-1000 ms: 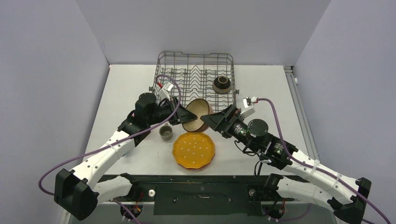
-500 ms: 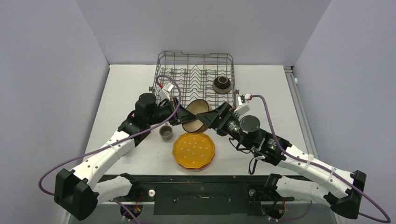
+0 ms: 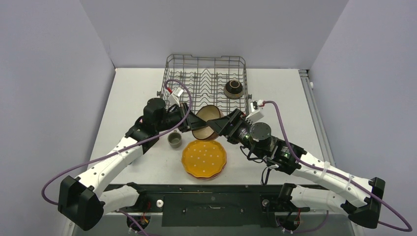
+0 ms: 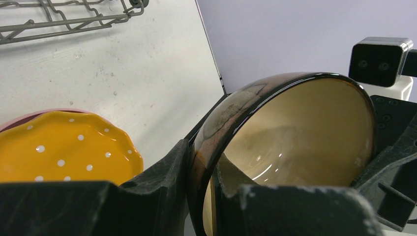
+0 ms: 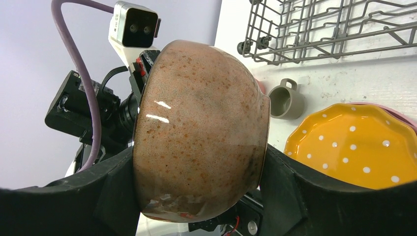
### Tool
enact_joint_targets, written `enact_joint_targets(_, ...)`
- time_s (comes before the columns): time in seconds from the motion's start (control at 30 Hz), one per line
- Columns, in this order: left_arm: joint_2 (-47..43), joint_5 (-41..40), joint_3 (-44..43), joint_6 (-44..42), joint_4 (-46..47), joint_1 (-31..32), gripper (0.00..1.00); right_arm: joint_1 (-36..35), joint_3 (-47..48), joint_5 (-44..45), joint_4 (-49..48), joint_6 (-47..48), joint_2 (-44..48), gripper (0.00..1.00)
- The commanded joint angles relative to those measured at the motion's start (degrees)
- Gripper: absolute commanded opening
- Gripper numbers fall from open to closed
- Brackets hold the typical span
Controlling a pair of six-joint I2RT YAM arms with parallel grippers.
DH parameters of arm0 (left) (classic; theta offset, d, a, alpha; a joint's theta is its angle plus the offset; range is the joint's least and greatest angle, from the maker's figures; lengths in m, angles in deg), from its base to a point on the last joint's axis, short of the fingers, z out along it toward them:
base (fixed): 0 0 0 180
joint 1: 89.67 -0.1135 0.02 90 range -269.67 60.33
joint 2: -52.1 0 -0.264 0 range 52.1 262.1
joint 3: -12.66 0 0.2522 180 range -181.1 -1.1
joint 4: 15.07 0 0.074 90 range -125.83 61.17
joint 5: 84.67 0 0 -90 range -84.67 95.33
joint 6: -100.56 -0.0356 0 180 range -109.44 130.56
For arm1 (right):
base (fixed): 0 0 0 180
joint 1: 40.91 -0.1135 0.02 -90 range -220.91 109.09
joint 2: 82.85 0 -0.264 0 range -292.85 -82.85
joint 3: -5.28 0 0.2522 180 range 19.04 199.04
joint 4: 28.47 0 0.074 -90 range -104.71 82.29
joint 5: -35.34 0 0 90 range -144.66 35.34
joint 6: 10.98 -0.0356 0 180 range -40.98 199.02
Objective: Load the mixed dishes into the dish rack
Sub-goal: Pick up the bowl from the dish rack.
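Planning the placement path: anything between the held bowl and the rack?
Nothing visible. The bowl hangs just short of the near rim of the rack, pinched by the left gripper, with the right gripper straddling it. A dark bowl sits in the rack's right part, to the side of the straight way in.

Speckled terracotta bowl, cream inside

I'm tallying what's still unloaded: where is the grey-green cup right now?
In the top view, the grey-green cup sits on the table, just left of the orange dotted plate, outside the dish rack.
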Motion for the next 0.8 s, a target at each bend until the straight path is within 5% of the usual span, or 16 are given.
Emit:
enact_joint_targets(0.0, -0.3, 3.0, -2.9, 0.7, 5.5, 0.0, 0.03, -0.7, 1.8, 2.6, -3.8, 0.0, 0.5, 0.00)
enact_joint_targets(0.3, 0.7, 2.5, -3.6, -1.8, 1.7, -1.2, 0.39, 1.9, 3.6, 4.7, -1.6, 1.6, 0.8, 0.00)
enact_joint_targets(0.77, 4.1, 2.4, -6.5, -10.6, -9.7, -13.6, 0.55, 16.4, 13.1, 3.3, 2.8, 16.2, -10.0, 0.00)
